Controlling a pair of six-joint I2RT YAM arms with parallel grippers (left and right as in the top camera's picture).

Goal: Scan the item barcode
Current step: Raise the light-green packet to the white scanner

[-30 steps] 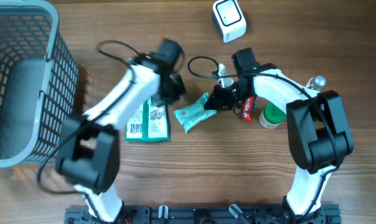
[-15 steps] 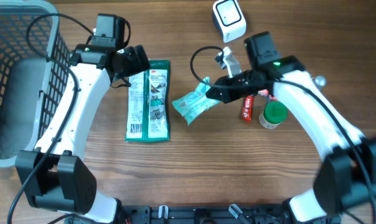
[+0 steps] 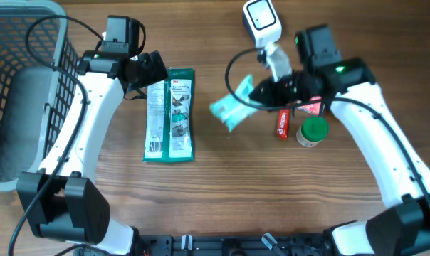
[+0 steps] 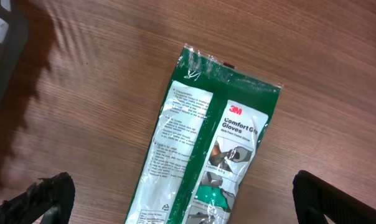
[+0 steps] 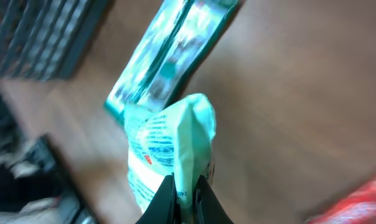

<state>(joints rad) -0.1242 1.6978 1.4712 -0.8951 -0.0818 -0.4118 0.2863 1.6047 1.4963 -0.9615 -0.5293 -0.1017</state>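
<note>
My right gripper (image 3: pixel 263 93) is shut on a mint-green pouch (image 3: pixel 233 110), pinching its edge and holding it above the table, just below and left of the white scanner (image 3: pixel 262 20). The right wrist view shows the pouch (image 5: pixel 172 140) clamped between the dark fingertips of that gripper (image 5: pixel 185 190). A green and white glove pack (image 3: pixel 170 114) lies flat on the wood. My left gripper (image 3: pixel 147 69) hovers at the pack's top left, open. From the left wrist, the glove pack (image 4: pixel 206 143) lies below the left gripper (image 4: pixel 191 199), whose fingers are spread wide and touch nothing.
A grey mesh basket (image 3: pixel 23 92) fills the left side. A red tube (image 3: pixel 283 122) and a green-capped bottle (image 3: pixel 313 132) lie under my right arm. Black cables loop near both wrists.
My left gripper opened and drew back to the upper left, leaving the glove pack on the table. My right gripper lifted the mint pouch up toward the scanner.
</note>
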